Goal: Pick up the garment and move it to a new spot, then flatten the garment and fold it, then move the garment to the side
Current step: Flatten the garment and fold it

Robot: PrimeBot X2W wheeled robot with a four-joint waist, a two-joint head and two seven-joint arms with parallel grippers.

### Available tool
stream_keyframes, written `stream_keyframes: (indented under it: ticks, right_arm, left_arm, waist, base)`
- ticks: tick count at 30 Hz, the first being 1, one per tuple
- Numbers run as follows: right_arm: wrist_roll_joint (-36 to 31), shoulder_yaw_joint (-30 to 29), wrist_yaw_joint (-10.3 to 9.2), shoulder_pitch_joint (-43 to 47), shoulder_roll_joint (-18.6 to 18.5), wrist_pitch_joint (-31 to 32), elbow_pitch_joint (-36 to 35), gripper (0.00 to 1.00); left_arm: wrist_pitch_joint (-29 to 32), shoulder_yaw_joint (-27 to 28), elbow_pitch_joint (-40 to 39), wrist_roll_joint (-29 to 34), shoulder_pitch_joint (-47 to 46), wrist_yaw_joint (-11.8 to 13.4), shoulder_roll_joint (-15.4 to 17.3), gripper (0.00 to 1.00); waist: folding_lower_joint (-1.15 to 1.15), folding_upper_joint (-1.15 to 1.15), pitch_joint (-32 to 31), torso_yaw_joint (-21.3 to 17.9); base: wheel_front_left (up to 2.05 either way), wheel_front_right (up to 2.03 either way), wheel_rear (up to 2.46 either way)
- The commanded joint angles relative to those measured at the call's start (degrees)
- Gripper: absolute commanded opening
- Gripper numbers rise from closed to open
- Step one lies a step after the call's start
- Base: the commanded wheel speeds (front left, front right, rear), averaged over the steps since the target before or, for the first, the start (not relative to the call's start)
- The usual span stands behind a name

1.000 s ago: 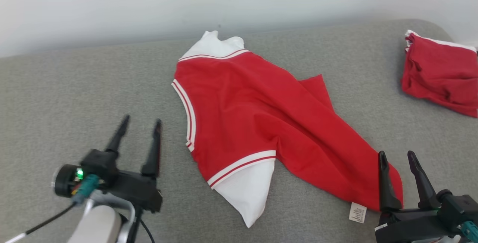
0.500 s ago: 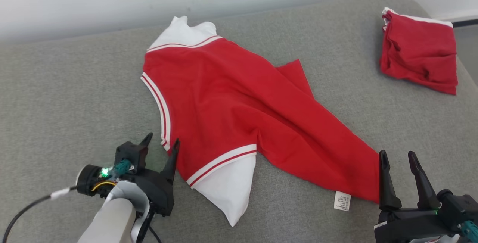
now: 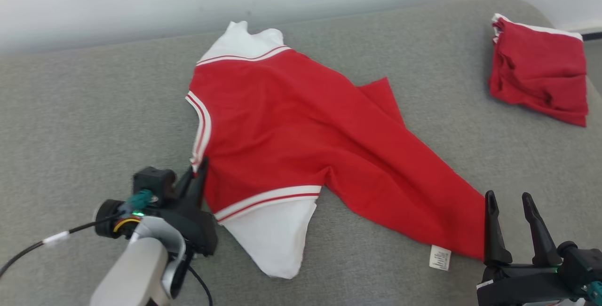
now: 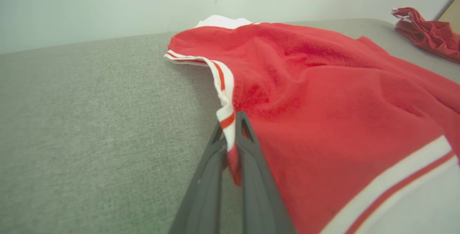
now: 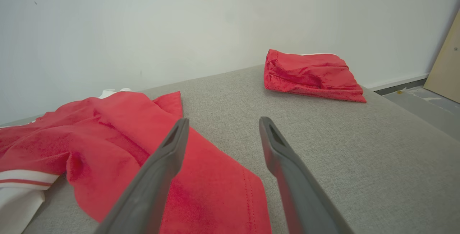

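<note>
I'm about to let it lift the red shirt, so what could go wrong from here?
The left gripper pinches only the striped trim of the garment; so thin a hold may slip on lifting. The right gripper stands open at the hem, holding nothing; a one-sided lift could bunch the cloth.

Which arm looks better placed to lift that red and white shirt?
Left. The left gripper is pinched shut on the striped trim of the red and white shirt, so it could probably lift at once. The right gripper stands open by the hem corner, gripping nothing.
</note>
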Motion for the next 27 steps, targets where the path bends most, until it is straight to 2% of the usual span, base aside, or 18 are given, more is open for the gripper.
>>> stream_keyframes:
  ticks: [1, 6, 13, 23, 24, 25, 26, 27]
  right_arm:
    - [-0.01, -0.32, -0.12, 0.5, -0.37, -0.38, -0.01, 1.0]
    - [-0.03, 0.11, -0.12, 0.88, -0.53, -0.35, 0.05, 1.0]
    - [0.12, 0.52, -0.12, 1.45, -0.53, -0.3, 0.63, 1.0]
    - [0.42, 0.47, -0.12, 2.31, -1.71, 0.67, 0.66, 1.0]
    - [0.49, 0.38, -0.12, 2.4, -1.78, 0.74, 0.64, 1.0]
    - [0.51, 0.26, -0.12, 2.56, -1.83, 0.79, 0.66, 1.0]
    - [0.45, 0.22, -0.12, 2.75, -1.81, 0.85, 0.62, 1.0]
    - [0.39, 0.15, -0.12, 2.89, -1.81, 0.92, 0.58, 1.0]
  left_arm:
    - [-0.8, 1.02, -1.09, -0.76, 0.49, 0.35, 1.04, 0.0]
    - [-0.83, 3.75, -5.43, -2.58, 3.8, 1.44, 4.66, 0.0]
    - [1.03, 6.91, -12.62, -5.16, 11.66, 4.51, 8.97, 0.0]
    - [2.66, 8.69, -19.61, -6.63, 19.44, 8.68, 11.11, 0.0]
    - [2.45, 8.64, -20.12, -6.49, 19.78, 8.94, 10.94, 0.07]
    - [1.8, 8.73, -20.57, -6.36, 20.11, 9.36, 10.74, 0.76]
    - [1.17, 8.91, -20.99, -6.43, 20.5, 9.74, 10.47, 1.0]
    - [0.57, 9.03, -21.34, -6.48, 20.84, 9.82, 10.27, 1.0]
  waist:
    - [0.0, 0.0, -1.46, 2.29]
    - [0.0, 0.0, -2.81, 4.87]
    - [0.0, 0.0, -3.84, 6.38]
    - [0.0, 0.0, -5.85, 6.14]
    - [0.0, 0.0, -6.0, 6.19]
    - [0.0, 0.0, -6.2, 6.28]
    - [0.0, 0.0, -6.35, 6.35]
    - [0.0, 0.0, -6.53, 6.44]
  base:
    - [0.0, 0.0, 0.0]
    - [0.0, 0.0, 0.0]
    - [0.0, 0.0, 0.0]
    - [0.0, 0.0, 0.0]
    - [0.0, 0.0, 0.0]
    - [0.0, 0.0, 0.0]
    - [0.0, 0.0, 0.0]
    - [0.0, 0.0, 0.0]
